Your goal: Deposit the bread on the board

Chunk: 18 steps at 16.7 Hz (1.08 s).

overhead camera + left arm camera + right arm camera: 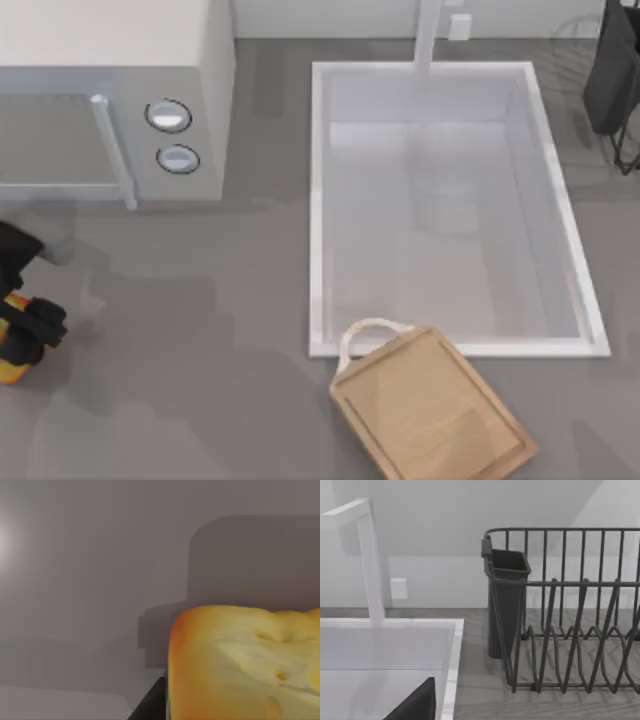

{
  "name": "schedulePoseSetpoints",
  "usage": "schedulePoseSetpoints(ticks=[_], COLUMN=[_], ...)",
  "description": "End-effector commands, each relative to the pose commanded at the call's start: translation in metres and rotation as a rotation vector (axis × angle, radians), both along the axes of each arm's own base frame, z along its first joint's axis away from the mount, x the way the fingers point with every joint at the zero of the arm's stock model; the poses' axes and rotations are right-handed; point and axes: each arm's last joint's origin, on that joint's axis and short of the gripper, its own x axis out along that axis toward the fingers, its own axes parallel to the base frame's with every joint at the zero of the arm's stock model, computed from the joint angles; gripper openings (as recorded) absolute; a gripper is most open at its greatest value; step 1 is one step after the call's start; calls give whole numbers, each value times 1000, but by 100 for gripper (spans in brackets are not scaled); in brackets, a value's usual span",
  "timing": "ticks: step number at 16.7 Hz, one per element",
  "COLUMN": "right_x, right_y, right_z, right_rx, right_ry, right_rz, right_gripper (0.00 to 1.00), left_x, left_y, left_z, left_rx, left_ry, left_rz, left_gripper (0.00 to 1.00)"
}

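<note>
Left end effector (22, 340), far left table (200, 400) edge: closed around bread (240, 670). Board (430, 410) lies beside sink (320, 200). Right end effector: state indeterminable.

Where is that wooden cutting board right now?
In the top view the board lies on the counter at the bottom, right of centre, touching the sink's near rim with its white loop handle.

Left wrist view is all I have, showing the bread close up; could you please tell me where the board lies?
Observer: The board lies low in the top view, right of centre, just before the sink.
Operator: And where is the bread from there?
Observer: The bread is with the left pincer at the table's far left edge, well apart from the board.
Operator: Which way is its handle?
Observer: The white loop handle meets the sink's near rim.
</note>
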Motion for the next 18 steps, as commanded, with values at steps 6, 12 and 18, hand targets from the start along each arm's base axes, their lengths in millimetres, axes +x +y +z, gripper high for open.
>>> schedulePoseSetpoints(ticks=[6, 12, 18], right_x=[0, 0, 0], right_y=[0, 0, 0], right_z=[0, 0, 0], right_rx=[0, 0, 0], right_ry=[0, 0, 0], right_rz=[0, 0, 0], right_gripper=[100, 100, 100], left_x=[6, 1, 0], left_y=[0, -1, 0], left_z=[30, 95, 99], left_rx=[1, -1, 0], left_ry=[-6, 5, 1], left_rz=[-8, -4, -3], left_gripper=[0, 0, 0])
